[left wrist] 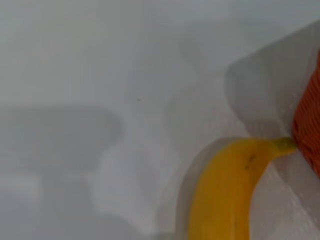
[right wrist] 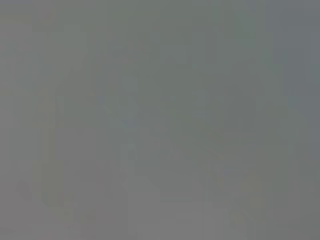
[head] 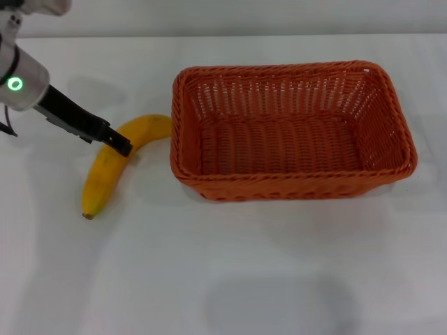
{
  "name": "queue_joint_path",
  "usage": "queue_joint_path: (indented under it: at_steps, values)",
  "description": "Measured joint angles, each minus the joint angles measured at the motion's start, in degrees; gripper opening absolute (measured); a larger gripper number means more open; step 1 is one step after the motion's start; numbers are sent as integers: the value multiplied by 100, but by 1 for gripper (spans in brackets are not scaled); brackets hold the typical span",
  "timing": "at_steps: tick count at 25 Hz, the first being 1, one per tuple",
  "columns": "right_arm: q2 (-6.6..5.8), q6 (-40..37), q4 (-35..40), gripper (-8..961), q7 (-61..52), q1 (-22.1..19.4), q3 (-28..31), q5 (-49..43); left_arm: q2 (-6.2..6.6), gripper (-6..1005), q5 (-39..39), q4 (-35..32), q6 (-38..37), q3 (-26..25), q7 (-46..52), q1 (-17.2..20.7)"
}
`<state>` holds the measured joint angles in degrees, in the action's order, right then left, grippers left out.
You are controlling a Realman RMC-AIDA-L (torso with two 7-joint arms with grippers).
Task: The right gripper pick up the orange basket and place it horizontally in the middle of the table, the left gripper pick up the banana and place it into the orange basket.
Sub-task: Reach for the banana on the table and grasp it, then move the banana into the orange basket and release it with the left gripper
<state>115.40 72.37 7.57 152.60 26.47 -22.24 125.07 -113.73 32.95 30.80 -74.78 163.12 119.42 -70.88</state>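
The orange basket (head: 293,183) stands upright and empty right of the table's (head: 230,279) middle, its long side running left to right. The yellow banana (head: 102,176) lies flat on the table just left of it, its stem end close to the basket's left wall. My left gripper (head: 120,145) reaches in from the upper left and sits over the banana's middle. In the left wrist view the banana (left wrist: 225,195) fills the lower part, with its greenish stem close to the basket's edge (left wrist: 307,125). The right gripper is out of view, and the right wrist view shows only plain grey.
The left arm's white body with its green ring light (head: 15,84) is at the far left. White tabletop spreads in front of the basket and the banana. A faint shadow lies near the front edge (head: 279,307).
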Motion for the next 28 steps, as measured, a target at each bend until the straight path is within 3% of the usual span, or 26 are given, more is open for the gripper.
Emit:
queue_joint_path:
  at_steps: [11, 15, 17, 23, 28]
  values:
    - [0, 91, -19, 870, -88, -80, 1, 15, -127, 805, 310, -284, 375, 0, 150, 49]
    - [0, 137, -19, 870, -138, -101, 1, 64, -123, 668, 351, -291, 395, 0, 152, 67]
    - [0, 148, -19, 870, -139, -108, 0, 67, -96, 600, 350, -293, 386, 0, 146, 67]
    - [0, 148, -19, 870, -145, -122, 0, 70, 22, 536, 267, -186, 313, -5, 127, 62]
    - [0, 148, -19, 870, -151, -124, 0, 71, 164, 514, -208, 342, 245, -9, 96, 126]
